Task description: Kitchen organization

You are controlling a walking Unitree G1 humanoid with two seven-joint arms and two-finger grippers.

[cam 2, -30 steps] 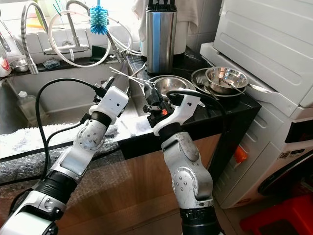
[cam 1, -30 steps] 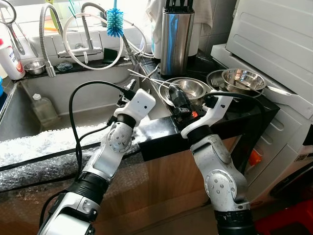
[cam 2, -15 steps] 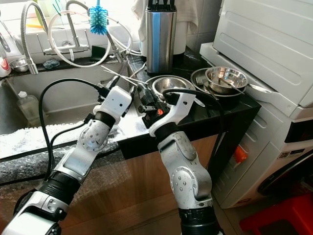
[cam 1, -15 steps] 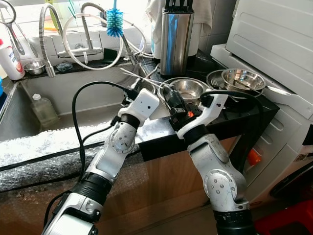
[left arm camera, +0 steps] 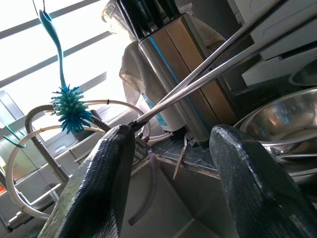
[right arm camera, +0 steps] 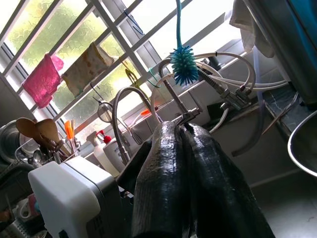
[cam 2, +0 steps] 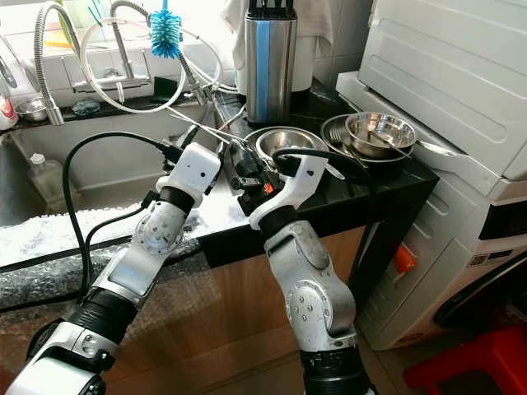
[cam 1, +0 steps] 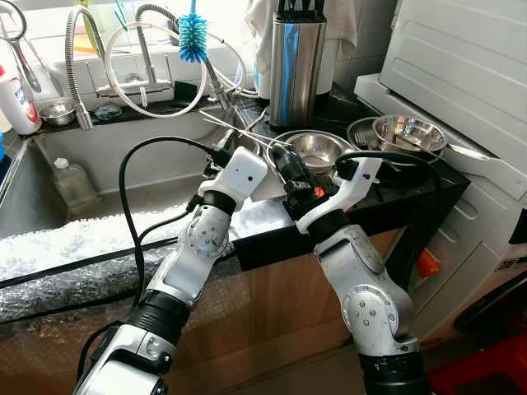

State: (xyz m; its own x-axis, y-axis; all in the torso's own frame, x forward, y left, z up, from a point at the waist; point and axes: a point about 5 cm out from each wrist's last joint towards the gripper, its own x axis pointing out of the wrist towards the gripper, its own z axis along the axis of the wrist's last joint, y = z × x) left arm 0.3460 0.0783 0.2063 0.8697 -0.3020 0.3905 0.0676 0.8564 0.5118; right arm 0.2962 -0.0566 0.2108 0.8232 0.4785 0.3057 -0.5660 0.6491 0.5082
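A pair of thin metal chopsticks point(cam 1: 239, 130) juts out over the counter edge beside the sink. My right gripper point(right arm camera: 181, 126) is shut on the chopsticks, its black fingers pressed together just in front of the steel bowl point(cam 1: 311, 150). My left gripper point(left arm camera: 173, 131) is open right beside it. The two rods point(left arm camera: 213, 59) pass in front of its fingers point(left arm camera: 99, 188) and touch the tip of one of them. Both wrists are raised above the black counter point(cam 1: 272, 226).
A steel knife block point(cam 1: 296, 66) stands behind the bowl, and stacked steel bowls point(cam 1: 408, 132) sit to the right beside a white appliance point(cam 1: 461, 66). The sink point(cam 1: 107, 177) holds a bottle point(cam 1: 72, 183). A blue brush point(cam 1: 193, 37) hangs by the faucet. Bubble wrap point(cam 1: 66, 247) covers the near rim.
Over the last second my right gripper carried the chopsticks slightly left, and my left wrist barely moved. Both have hardly moved in the last half second.
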